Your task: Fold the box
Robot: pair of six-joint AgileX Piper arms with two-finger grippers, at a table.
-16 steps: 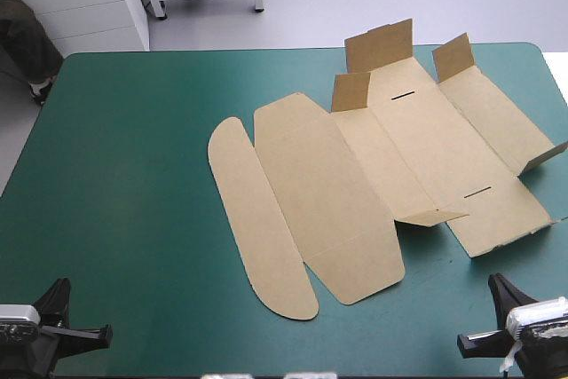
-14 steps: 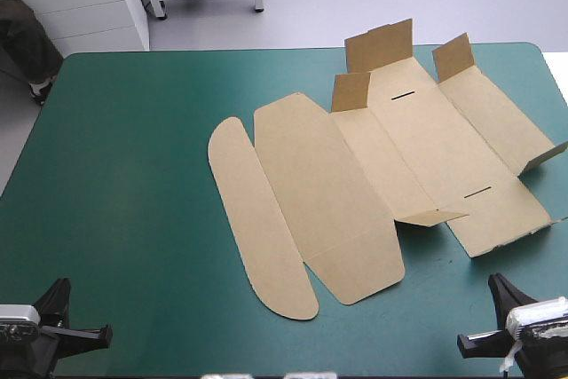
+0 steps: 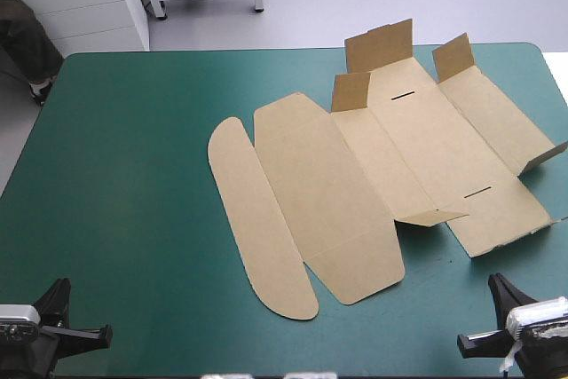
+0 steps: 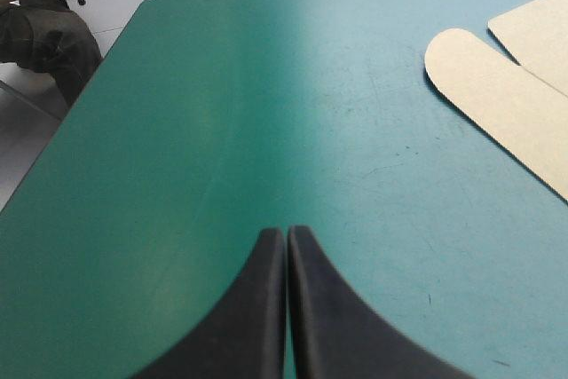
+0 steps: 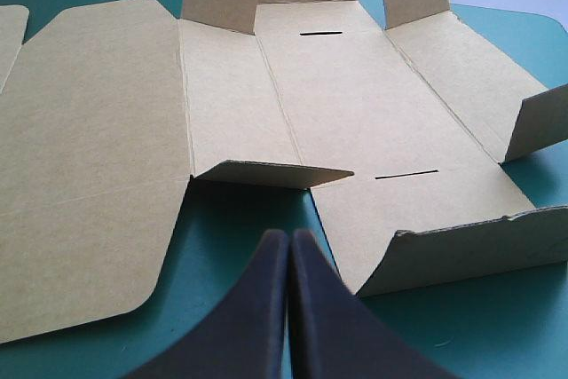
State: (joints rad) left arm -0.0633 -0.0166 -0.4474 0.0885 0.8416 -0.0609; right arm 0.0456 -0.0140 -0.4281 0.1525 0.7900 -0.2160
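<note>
The brown box [image 3: 382, 166] lies mostly flat on the teal-green table, right of centre, with its rounded lid flap [image 3: 257, 219] pointing toward the left. Several small end tabs stand raised along its far edge [image 3: 380, 45] and at its right side. My left gripper [image 3: 55, 303] rests at the near left corner, shut, with bare cover ahead and the lid flap's rounded end [image 4: 497, 95] off to its side. My right gripper [image 3: 497, 286] sits at the near right corner, shut, its tip [image 5: 288, 239] just short of the box's near edge [image 5: 355, 122] and a half-raised tab [image 5: 271, 173].
The wide left half of the teal-green cover [image 3: 124, 157] holds nothing. The table's far edge [image 3: 222, 52] runs just behind the box's raised tabs.
</note>
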